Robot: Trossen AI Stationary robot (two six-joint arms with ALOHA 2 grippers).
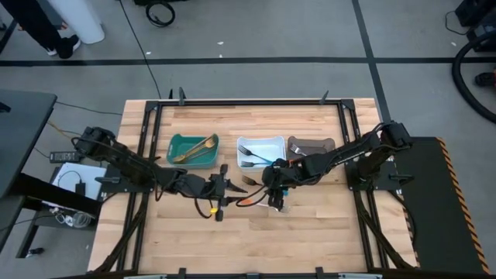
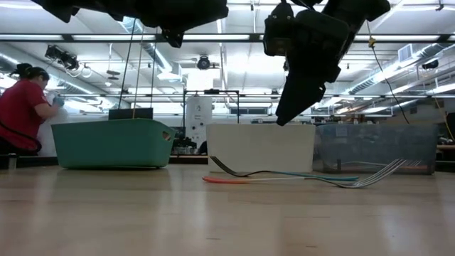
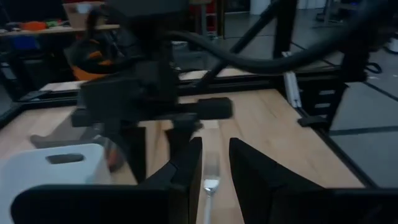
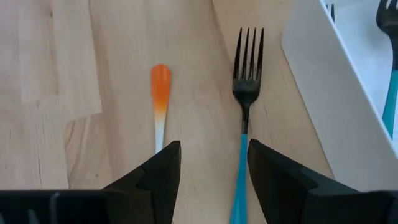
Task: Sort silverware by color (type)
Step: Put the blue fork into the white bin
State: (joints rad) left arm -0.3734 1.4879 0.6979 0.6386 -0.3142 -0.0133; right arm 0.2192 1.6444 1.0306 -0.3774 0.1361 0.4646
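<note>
right gripper (image 4: 208, 171) hangs open above the table (image 4: 50, 93), its fingers over a blue-handled fork (image 4: 245, 112) and an orange-tipped utensil (image 4: 160, 99) beside the white bin (image 4: 311, 81). left gripper (image 3: 214, 171) sits close by with a narrow gap, apparently empty.

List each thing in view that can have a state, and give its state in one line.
Teal bin: holds gold utensils.
White bin: holds a blue-handled utensil.
Grey bin: holds a silver fork.
Blue-handled fork: flat on the table, outside the bins.
Orange-tipped utensil: flat on the table.
Right gripper: open, empty.
Left gripper: open, empty.
</note>
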